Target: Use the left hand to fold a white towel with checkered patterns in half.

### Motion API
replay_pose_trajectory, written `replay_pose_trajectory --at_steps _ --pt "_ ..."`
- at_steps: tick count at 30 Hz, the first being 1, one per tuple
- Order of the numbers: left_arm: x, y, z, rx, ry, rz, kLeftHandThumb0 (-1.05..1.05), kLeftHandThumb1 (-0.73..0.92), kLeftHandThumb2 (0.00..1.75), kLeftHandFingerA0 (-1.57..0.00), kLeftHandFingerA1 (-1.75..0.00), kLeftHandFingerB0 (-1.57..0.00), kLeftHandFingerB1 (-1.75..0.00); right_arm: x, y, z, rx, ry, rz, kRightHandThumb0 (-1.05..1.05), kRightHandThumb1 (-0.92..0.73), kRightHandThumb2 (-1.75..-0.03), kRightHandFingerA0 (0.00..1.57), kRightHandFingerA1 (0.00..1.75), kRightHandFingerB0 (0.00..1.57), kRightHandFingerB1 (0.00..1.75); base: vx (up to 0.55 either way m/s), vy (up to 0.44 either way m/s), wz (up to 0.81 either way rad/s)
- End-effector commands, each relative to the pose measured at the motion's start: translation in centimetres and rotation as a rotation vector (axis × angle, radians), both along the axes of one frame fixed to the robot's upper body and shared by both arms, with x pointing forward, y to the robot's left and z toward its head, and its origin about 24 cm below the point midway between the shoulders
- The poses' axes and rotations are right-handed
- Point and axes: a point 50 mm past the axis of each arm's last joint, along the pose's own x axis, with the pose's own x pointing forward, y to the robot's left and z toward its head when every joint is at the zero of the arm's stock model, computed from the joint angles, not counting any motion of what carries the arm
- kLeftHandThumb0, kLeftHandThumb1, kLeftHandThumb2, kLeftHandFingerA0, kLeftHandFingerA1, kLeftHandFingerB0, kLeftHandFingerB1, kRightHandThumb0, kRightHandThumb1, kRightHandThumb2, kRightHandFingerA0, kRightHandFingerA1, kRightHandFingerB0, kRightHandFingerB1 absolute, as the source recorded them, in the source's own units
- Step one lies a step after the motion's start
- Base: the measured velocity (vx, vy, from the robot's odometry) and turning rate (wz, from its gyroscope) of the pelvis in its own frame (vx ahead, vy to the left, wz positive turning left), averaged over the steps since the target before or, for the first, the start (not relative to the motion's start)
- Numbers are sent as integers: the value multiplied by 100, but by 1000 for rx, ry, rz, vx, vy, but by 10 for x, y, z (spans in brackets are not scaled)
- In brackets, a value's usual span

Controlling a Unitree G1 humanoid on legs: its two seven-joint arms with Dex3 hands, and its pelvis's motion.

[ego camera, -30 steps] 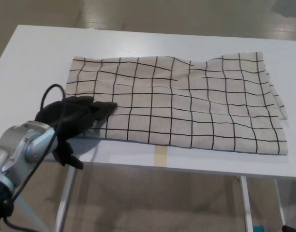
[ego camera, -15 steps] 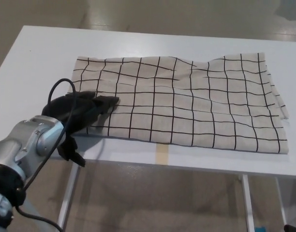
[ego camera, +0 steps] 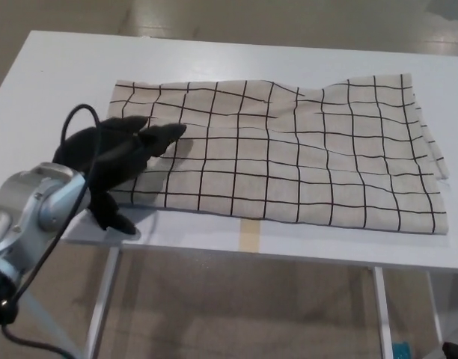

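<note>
The left hand (ego camera: pixel 117 157) hovers over the towel (ego camera: pixel 289 157), fingers (ego camera: pixel 165 134) spread, holding nothing. Soft, light cloth on the tabletop (ego camera: pixel 57 82); best pinched at its left edge.

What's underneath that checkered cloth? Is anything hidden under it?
The white towel with black grid lines lies spread on the white table. Nothing bulges beneath it, though its underside is covered. The robot's black left hand overlaps its near-left corner.
</note>
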Motion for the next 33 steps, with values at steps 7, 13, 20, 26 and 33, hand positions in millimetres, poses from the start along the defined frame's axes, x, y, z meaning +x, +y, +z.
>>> replay_pose_trajectory --at_steps 7,13,20,26,33 --pt "-32 -4 30 -48 154 -138 -61 38 74 0 0 0 -8 -3 -3 -3 29 25 -16 -22 -70 -60 40 59 44 54 0 0 0" --pt "-26 -6 29 -72 139 -108 -61 38 75 0 0 0 -8 -6 -2 -3 36 24 -25 -22 -70 -60 39 60 44 54 0 0 0" --pt "-10 0 21 -92 -60 -114 -24 30 84 0 -49 0 -48 -4 -2 -1 40 24 -23 -22 -71 -60 39 60 44 54 0 0 0" --pt "8 8 16 -2 -170 -46 -32 50 62 -21 -33 -20 -32 -4 -3 -2 47 25 -27 -22 -70 -60 39 60 44 54 0 0 0" --pt "15 12 2 38 -186 0 -26 51 60 -21 -32 -19 -32 -5 -3 -2 37 29 -24 -22 -70 -60 40 60 44 54 0 0 0"
